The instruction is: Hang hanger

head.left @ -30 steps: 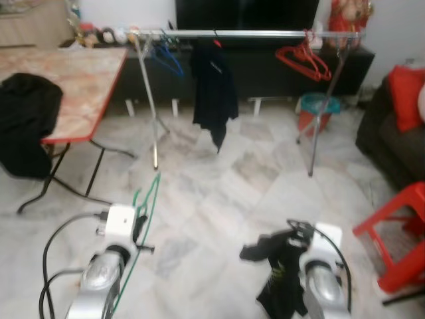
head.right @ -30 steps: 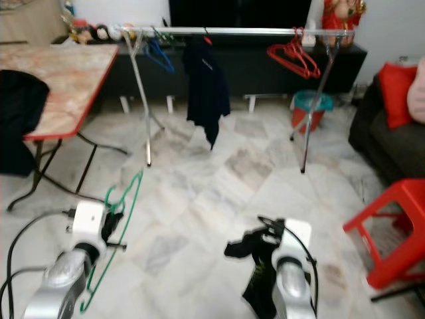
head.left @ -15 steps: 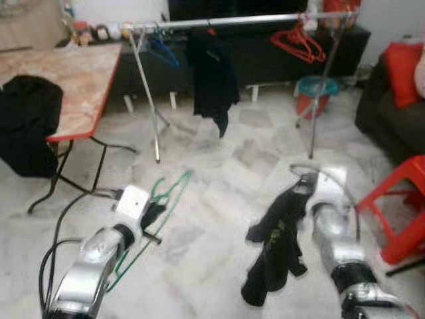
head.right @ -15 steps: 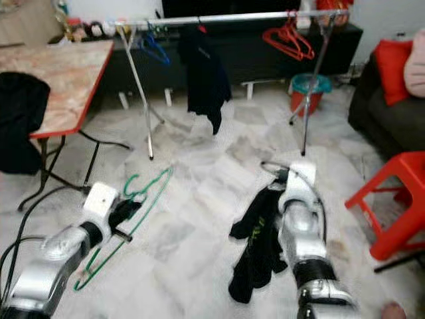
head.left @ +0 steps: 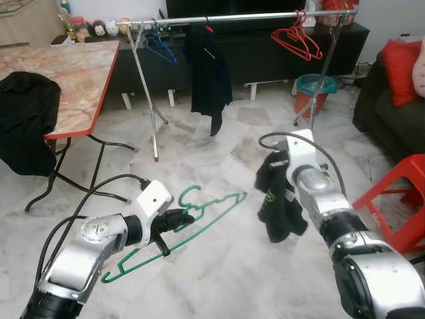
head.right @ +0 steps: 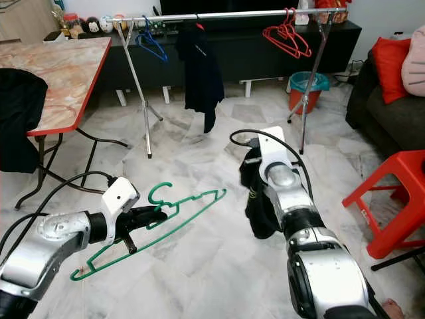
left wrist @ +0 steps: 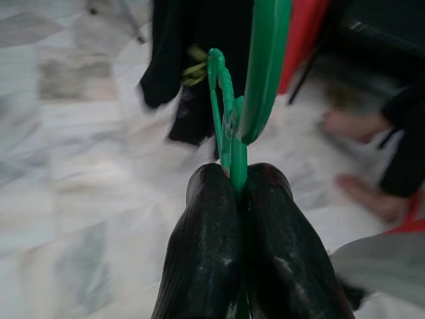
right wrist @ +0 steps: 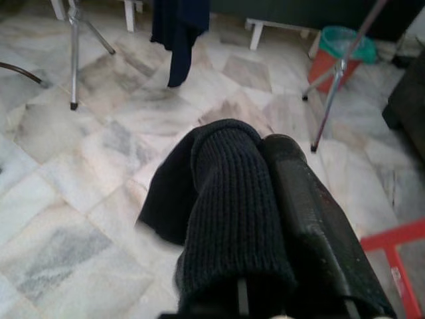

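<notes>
My head pair looks forward and down across the marble floor [head.left: 219, 266] toward the clothes rail [head.left: 239, 16]. Each wrist camera sits close along its fingers, sharing that floor.

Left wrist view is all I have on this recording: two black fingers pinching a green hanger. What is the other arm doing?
Observer: The right gripper holds up a black knitted garment, which hangs off the floor.
Operator: Is there anywhere to hang the hanger?
Observer: Yes, a metal clothes rail stands ahead on the marble floor, in front of a dark TV cabinet.
Operator: Anything already on it?
Observer: A blue hanger, a dark garment and several red hangers.
Operator: How does the green hanger sit?
Observer: The left gripper holds the green hanger near its hook, the frame lying slanted.
</notes>
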Robot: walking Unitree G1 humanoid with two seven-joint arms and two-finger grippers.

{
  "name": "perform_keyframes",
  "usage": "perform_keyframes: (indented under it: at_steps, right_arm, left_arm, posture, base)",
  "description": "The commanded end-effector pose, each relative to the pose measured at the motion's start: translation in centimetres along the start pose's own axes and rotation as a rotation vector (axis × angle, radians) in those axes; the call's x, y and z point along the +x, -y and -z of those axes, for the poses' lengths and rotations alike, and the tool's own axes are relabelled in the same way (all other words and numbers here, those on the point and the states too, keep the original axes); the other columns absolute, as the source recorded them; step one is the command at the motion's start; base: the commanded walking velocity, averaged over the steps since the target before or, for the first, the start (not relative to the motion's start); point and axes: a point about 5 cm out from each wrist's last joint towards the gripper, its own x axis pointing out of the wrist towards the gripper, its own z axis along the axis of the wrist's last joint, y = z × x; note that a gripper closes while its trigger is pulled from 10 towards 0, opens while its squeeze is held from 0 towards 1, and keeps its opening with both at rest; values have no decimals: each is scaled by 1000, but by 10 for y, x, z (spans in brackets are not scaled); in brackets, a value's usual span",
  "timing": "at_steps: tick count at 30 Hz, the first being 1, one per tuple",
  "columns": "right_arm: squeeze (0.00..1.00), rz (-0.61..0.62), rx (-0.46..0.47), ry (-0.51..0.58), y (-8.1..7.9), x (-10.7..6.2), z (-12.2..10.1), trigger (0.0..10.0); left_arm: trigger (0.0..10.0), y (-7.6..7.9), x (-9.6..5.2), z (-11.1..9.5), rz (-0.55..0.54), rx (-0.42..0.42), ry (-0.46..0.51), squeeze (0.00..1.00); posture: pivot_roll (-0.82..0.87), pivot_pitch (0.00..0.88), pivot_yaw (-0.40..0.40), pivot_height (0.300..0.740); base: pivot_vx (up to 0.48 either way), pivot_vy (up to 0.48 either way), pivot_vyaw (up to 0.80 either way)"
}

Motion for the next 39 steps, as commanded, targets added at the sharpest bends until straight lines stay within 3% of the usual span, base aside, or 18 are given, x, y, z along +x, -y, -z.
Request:
perform_keyframes:
  at_steps: [1,4,8,12,14,16,21,28,39]
  right_arm:
    - [0,-14,-36,40,-5,1,-17,10000]
    - [0,-21,-70,38,-8,3,-21,10000]
    - [0,-28,-55,38,-12,3,-23,10000]
    - [0,-21,-106,27,-15,4,-22,10000]
    - [0,-13,-86,27,-14,4,-23,10000]
    - [0,-36,-38,51,-18,4,-32,10000]
    - [0,-70,-35,93,-26,2,-42,10000]
    - [0,-124,-37,104,-36,-1,-36,10000]
    - [0,-154,-58,61,-43,-6,-17,10000]
  left_arm:
    - [10000,7,0,-13,64,6,40,0]
    - [10000,22,-2,-21,196,5,42,0]
    - [10000,29,-1,-23,243,11,38,0]
    - [10000,38,-1,-30,311,16,42,0]
    - [10000,37,0,-29,292,29,29,0]
    - [10000,30,4,-26,199,53,3,0]
    - [10000,16,9,-23,42,61,-28,0]
    - [10000,1,10,-24,-77,47,-9,0]
    - [10000,8,15,-26,-54,12,29,0]
  posture:
    - [-28,0,39,740]
    - [-24,0,38,740]
    - [-26,0,39,740]
    - [-17,0,36,740]
    - [-18,0,37,740]
    - [-23,0,38,740]
    - [-23,0,36,740]
    - [-25,0,33,740]
    - [-32,0,33,740]
  base:
    - [0,0,0]
    - [0,0,0]
    - [0,0,0]
    - [0,0,0]
    - [0,0,0]
    - [0,0,0]
    - [0,0,0]
    - [0,0,0]
    - [0,0,0]
